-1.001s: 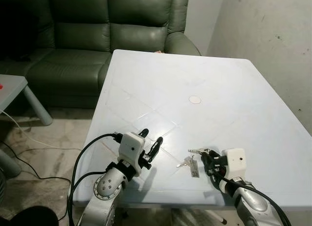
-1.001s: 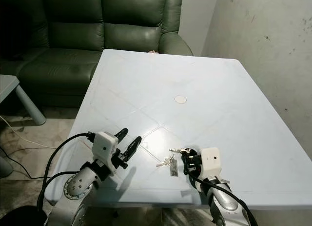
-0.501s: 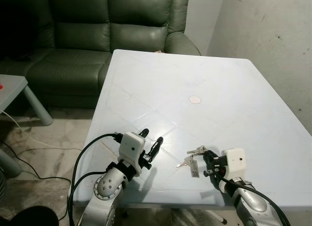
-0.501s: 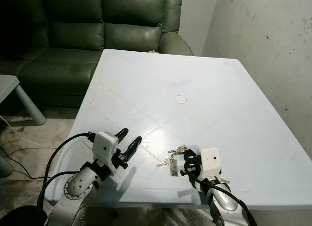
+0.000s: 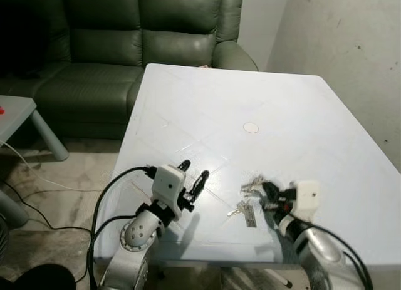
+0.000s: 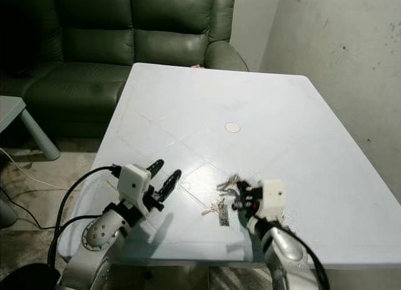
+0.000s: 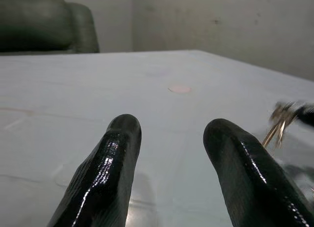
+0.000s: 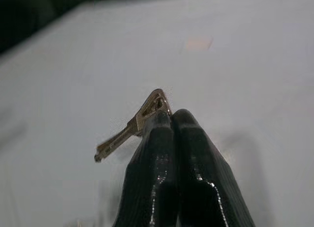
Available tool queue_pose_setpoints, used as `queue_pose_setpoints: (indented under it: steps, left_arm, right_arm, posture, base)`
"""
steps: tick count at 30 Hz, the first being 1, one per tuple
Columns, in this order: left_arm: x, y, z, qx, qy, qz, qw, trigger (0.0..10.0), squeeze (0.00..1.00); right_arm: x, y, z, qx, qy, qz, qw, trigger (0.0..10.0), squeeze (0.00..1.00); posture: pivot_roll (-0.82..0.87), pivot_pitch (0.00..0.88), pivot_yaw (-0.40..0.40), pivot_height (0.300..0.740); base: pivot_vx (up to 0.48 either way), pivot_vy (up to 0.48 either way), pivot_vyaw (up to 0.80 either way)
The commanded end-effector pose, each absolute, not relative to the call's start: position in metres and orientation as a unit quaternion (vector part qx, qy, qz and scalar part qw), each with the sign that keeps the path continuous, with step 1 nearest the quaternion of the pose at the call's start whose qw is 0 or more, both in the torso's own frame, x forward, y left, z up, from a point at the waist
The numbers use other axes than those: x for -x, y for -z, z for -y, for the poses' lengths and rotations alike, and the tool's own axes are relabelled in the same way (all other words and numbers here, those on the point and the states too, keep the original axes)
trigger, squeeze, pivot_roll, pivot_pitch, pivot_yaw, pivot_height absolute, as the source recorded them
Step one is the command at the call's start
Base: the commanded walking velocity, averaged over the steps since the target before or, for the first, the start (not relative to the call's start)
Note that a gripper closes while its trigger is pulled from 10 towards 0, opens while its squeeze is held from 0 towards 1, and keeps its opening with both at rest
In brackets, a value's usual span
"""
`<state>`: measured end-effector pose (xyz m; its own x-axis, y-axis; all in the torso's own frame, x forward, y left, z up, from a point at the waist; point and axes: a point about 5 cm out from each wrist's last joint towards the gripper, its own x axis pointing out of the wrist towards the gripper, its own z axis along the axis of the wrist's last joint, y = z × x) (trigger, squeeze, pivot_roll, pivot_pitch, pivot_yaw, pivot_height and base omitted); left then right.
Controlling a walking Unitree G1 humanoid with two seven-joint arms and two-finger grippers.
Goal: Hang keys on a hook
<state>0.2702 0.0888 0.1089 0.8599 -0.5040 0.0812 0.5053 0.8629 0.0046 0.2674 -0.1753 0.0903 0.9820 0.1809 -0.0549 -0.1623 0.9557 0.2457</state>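
Gripping keys (image 8: 132,126): right end effector (image 8: 171,120), above table (image 5: 207,108).

Keys (image 8: 132,126) – brassy metal; right tool (image 8: 172,120) glossy black; table (image 5: 207,114) smooth white plastic.

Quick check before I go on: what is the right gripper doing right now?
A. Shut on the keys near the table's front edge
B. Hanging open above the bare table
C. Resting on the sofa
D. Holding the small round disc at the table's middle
A. In the right wrist view the right gripper has its fingers pressed together on the keys, low over the white table near its front edge.
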Motion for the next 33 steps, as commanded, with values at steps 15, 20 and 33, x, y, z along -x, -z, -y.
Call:
queue_pose_setpoints:
  steps: [15,20,33]
  left_arm:
    - [-0.308,-0.149,-0.123,0.063,0.162,0.095,0.980,10.0,0.00]
    - [-0.312,-0.159,-0.127,0.065,0.138,0.109,0.982,10.0,0.00]
    - [-0.317,-0.162,-0.139,0.082,0.116,0.099,0.985,10.0,0.00]
  right_arm:
    - [-0.285,-0.143,0.186,-0.095,-0.068,0.041,0.992,1.5,0.00]
    - [-0.286,-0.152,0.175,-0.098,-0.088,0.072,0.989,10.0,0.00]
    - [-0.297,-0.106,0.188,-0.079,-0.026,-0.183,0.980,10.0,0.00]
  posture:
    - [-0.10,0.000,-0.060,0.740]
    - [-0.10,0.000,-0.062,0.740]
    - [-0.07,0.000,-0.058,0.740]
  base:
    - [0.000,0.000,0.00]
    - [0.000,0.000,0.00]
    - [0.000,0.000,0.00]
